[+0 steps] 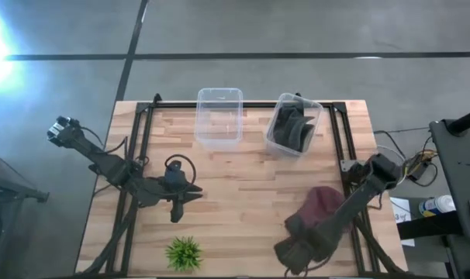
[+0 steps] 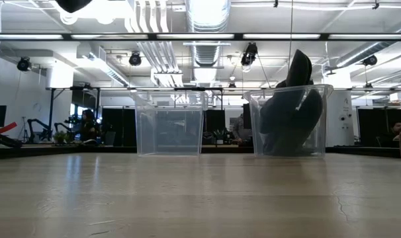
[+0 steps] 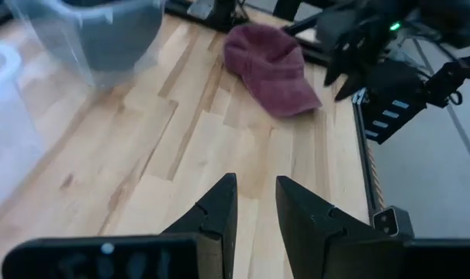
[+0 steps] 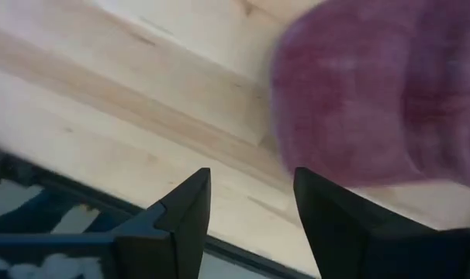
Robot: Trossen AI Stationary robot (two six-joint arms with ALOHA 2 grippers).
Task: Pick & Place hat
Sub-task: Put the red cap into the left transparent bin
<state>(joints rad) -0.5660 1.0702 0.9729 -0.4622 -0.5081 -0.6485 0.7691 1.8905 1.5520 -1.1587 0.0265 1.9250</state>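
A maroon hat [image 1: 325, 203] lies flat on the wooden table at the right, near the front edge. It also shows in the left wrist view [image 3: 270, 68] and the right wrist view [image 4: 382, 101]. My right gripper [image 1: 295, 246] is open and low over the table, just on the near side of the hat. Its fingers [image 4: 190, 209] stand short of the hat's edge and hold nothing. My left gripper [image 1: 185, 198] waits over the table's left half, open by a narrow gap [image 3: 256, 203] and empty.
An empty clear bin [image 1: 219, 116] and a clear bin holding dark hats [image 1: 295, 124] stand at the far edge; both show in the low view [image 2: 170, 123] [image 2: 292, 119]. A small green plant [image 1: 184, 252] stands at the front left. Bare wood lies between the arms.
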